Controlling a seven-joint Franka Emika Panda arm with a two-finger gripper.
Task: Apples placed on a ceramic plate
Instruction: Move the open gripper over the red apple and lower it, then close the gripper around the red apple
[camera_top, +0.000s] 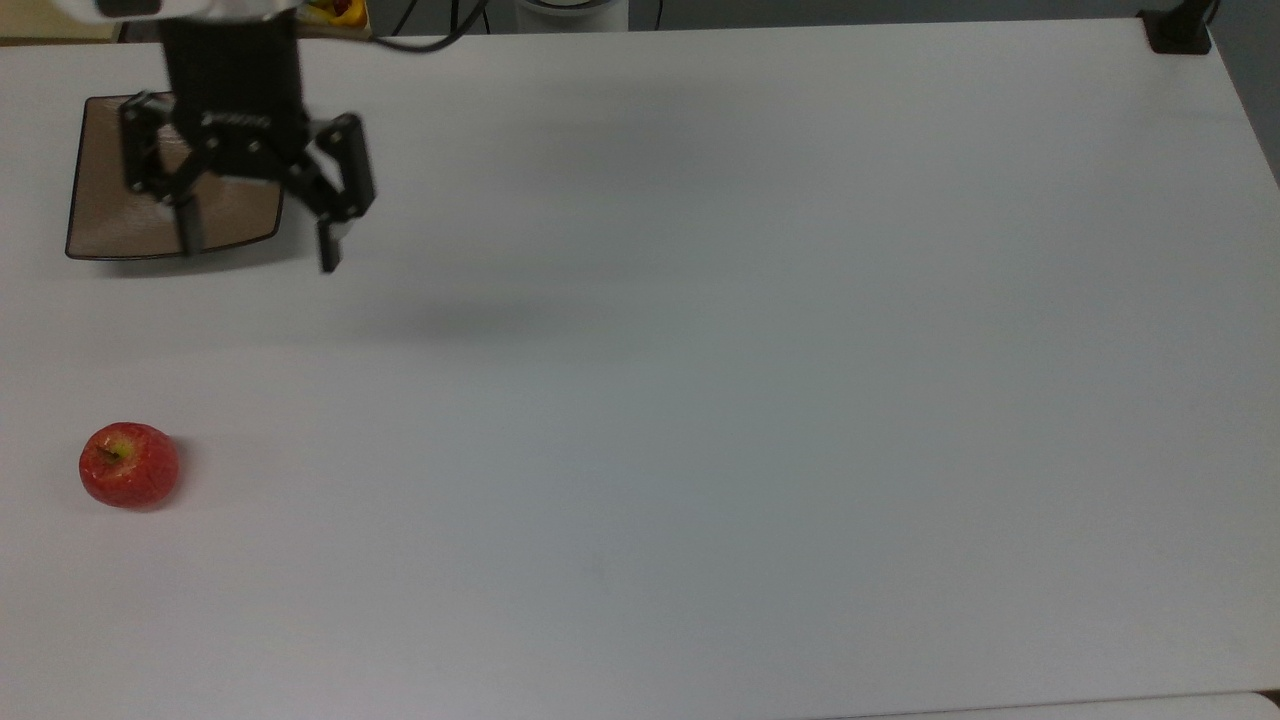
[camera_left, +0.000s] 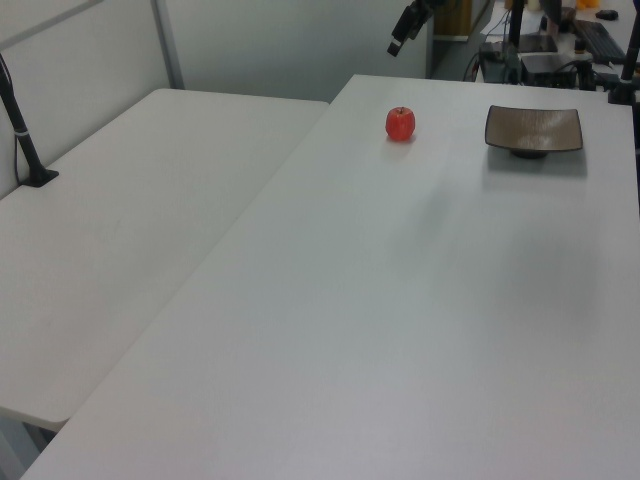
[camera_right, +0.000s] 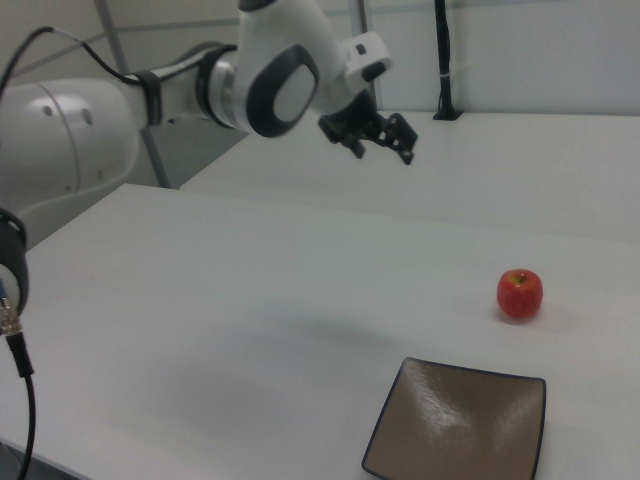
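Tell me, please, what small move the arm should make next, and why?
Probably carry the open gripper toward the apple and lower over it. The apple sits alone on the table, apart from the plate, which is bare, and the gripper is high in the air, holding nothing.

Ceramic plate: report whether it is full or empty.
Empty. The ceramic plate shows bare glossy surface; the apple sits apart on the table.

In the top view, the plate (camera_top: 110, 225) sits at the table's (camera_top: 700, 400) far left; the apple (camera_top: 128, 465) lies nearer, well apart; the gripper (camera_top: 258, 250) overlaps the plate's right edge.
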